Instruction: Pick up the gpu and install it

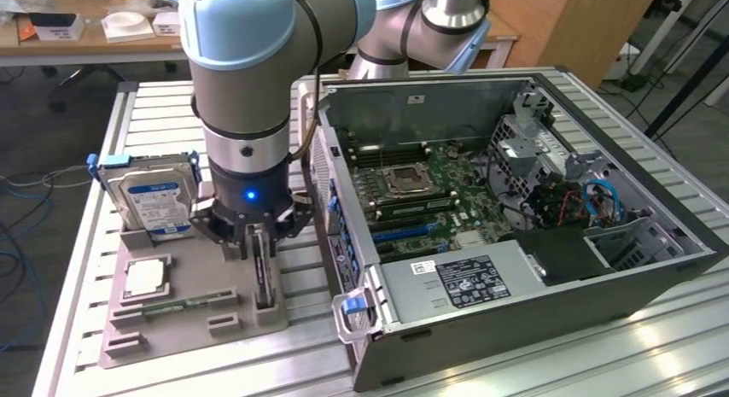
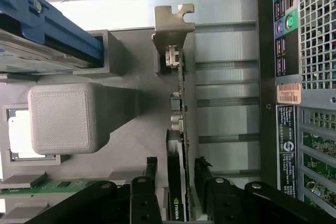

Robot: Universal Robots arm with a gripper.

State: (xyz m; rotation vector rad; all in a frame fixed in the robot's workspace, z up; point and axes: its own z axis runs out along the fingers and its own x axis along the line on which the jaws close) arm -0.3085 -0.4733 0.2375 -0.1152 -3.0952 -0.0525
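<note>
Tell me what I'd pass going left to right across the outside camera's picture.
Blue-labelled hard drive → gpu standing on edge → processor socket inside the open computer case → blue cables near the exterior view's right.

A lab is indicated — an opened computer case (image 1: 547, 316) is set on a slotted aluminium bench (image 1: 148, 132). Behind it, a cluttered desk (image 1: 97, 45) is seen.
</note>
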